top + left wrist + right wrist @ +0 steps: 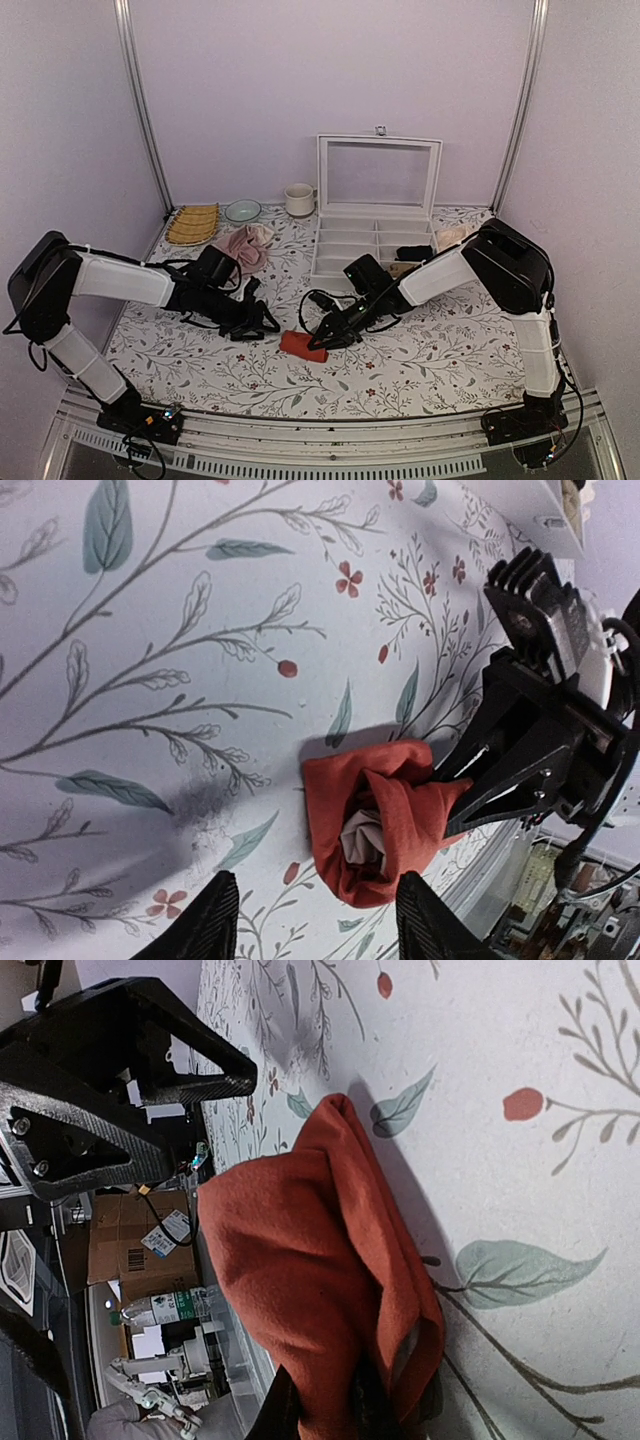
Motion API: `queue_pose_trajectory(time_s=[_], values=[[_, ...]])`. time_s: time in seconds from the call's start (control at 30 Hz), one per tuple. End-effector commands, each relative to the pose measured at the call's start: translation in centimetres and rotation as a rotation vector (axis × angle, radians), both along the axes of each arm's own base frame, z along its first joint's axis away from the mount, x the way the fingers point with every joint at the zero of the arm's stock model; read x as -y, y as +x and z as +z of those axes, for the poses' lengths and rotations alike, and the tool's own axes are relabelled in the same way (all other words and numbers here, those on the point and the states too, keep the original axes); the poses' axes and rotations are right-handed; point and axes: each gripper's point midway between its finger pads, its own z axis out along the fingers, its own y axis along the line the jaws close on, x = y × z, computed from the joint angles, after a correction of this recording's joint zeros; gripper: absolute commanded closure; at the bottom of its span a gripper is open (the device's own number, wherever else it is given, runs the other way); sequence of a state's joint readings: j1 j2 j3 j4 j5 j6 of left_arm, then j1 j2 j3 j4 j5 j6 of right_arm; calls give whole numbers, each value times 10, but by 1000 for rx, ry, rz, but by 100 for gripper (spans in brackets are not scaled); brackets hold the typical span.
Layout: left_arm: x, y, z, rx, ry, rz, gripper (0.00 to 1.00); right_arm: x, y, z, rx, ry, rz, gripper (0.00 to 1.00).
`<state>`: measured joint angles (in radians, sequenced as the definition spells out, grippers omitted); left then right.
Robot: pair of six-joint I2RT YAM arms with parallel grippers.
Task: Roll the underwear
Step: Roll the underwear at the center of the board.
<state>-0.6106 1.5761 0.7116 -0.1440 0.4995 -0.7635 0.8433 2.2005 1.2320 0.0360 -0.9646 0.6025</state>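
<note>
The underwear [301,345] lies rolled into a short red-orange bundle on the floral tablecloth [430,362], with a bit of cream showing at the core of its open end in the left wrist view. The right gripper [322,338] pinches one end of the roll, fingers pressed together on the fabric. The left gripper [254,323] sits just off the roll's other side, clear of it, fingers spread with nothing between them. Behind the right gripper stands a white compartment box [378,212]; beyond the left gripper lies a pink cloth [243,247]
</note>
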Motion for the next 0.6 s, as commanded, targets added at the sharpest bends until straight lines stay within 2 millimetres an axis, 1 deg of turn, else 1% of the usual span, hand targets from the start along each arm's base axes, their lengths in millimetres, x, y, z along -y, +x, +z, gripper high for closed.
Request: queue_pose_trajectory(time_s=[0.0, 0.1, 0.13, 0.17, 0.2, 0.3, 0.4, 0.47, 0.57], values=[[22, 2, 30, -22, -110, 126, 46, 54, -17, -97, -61, -391, -102, 100], [33, 0, 44, -25, -140, 207, 44, 55, -16, -98, -49, -396, -110, 100], [35, -2, 45, -35, -153, 235, 44, 55, -16, -98, -48, -394, -114, 100], [39, -6, 47, -21, -171, 218, 44, 56, -16, -99, -51, -397, -120, 100], [42, -9, 47, -57, -193, 267, 43, 57, -16, -99, -53, -397, -125, 100], [47, -15, 36, -96, -220, 370, 42, 62, -16, -102, -43, -417, -145, 100], [59, -33, 24, -114, -212, 322, 42, 68, -18, -102, -28, -429, -154, 100], [67, -39, 21, -106, -231, 294, 42, 70, -19, -101, -25, -428, -157, 100], [74, -51, 13, -116, -218, 261, 42, 71, -18, -99, -18, -425, -172, 100]])
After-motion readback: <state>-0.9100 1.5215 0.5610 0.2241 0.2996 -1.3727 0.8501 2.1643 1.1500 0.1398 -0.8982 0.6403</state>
